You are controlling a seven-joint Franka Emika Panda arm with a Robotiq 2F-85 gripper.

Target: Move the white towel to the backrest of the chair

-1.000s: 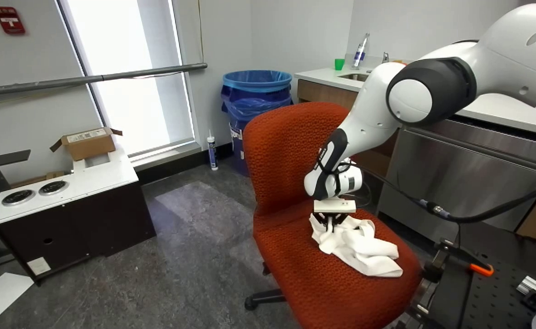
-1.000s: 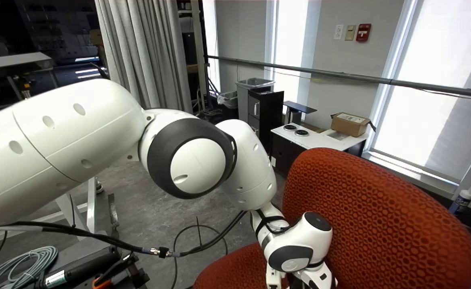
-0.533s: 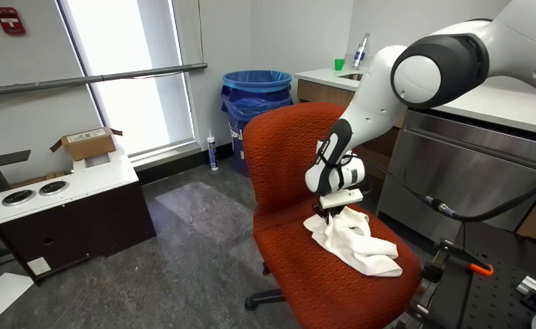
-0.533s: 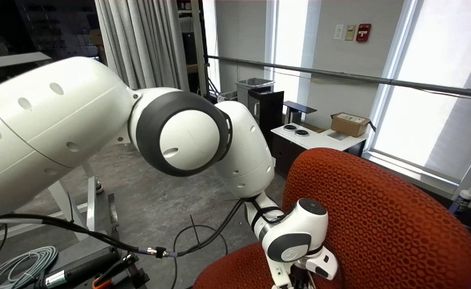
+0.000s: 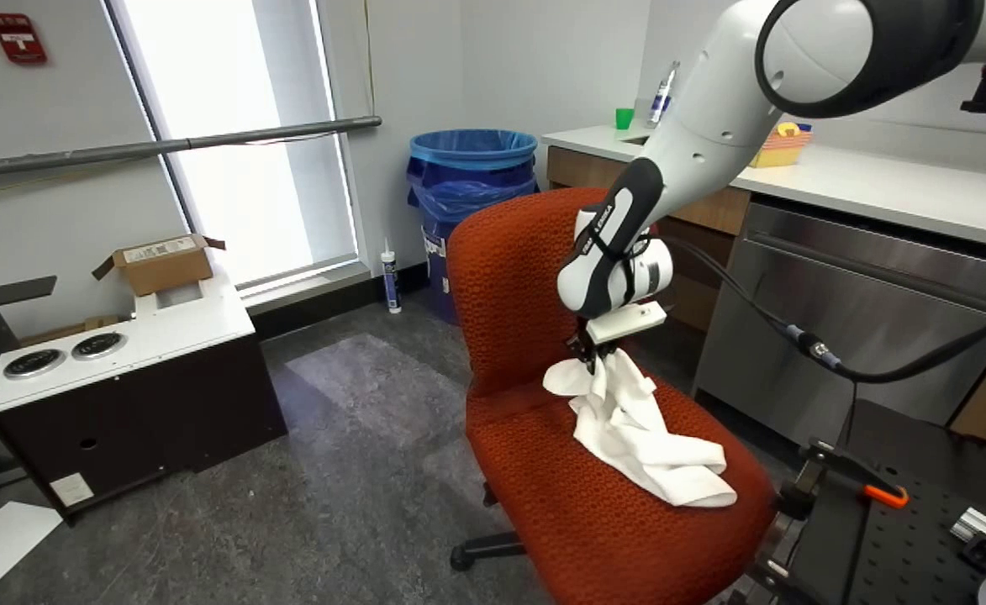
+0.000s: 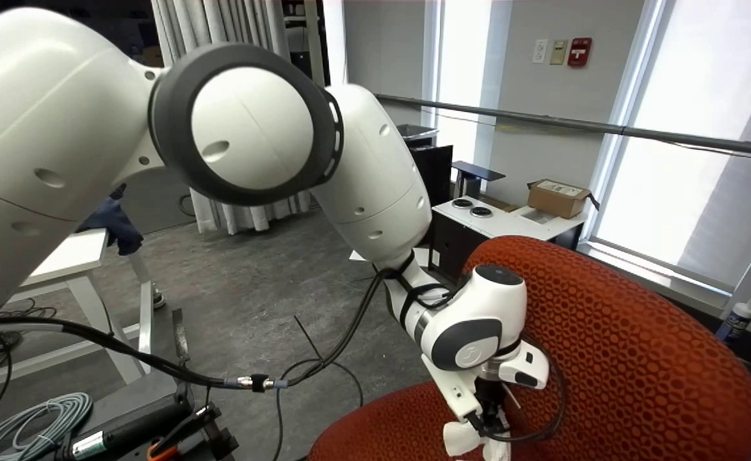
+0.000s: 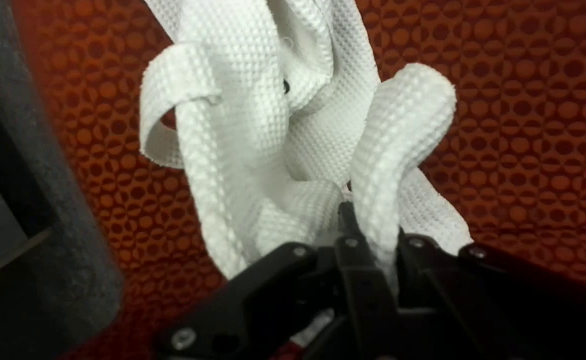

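Slanting down from the upper right in an exterior view, with one bent arm (image 5: 724, 126) and a wrist (image 5: 614, 277) tipped low before the backrest (image 5: 509, 286). Clenching a fold of one white towel (image 5: 645, 441) in the gripper (image 7: 375, 227), bottom centre of the wrist view, with the rest bunched on the seat (image 5: 577, 512) of one red chair (image 5: 505, 395). Farther back, at right: one white counter (image 5: 888, 181). At left: one white-topped cabinet (image 5: 181, 403) with two burners (image 5: 99, 344). Upper centre: one blue bin (image 5: 463, 206). Upper left: one window (image 5: 249, 193).

A blue barrel (image 5: 471, 189) stands beside the left corner of the counter (image 5: 904, 189); 2 coil burners (image 5: 98, 344) top a cabinet (image 5: 152, 412); tall windows (image 6: 714, 128) glow white over grey floor (image 6: 253, 275).
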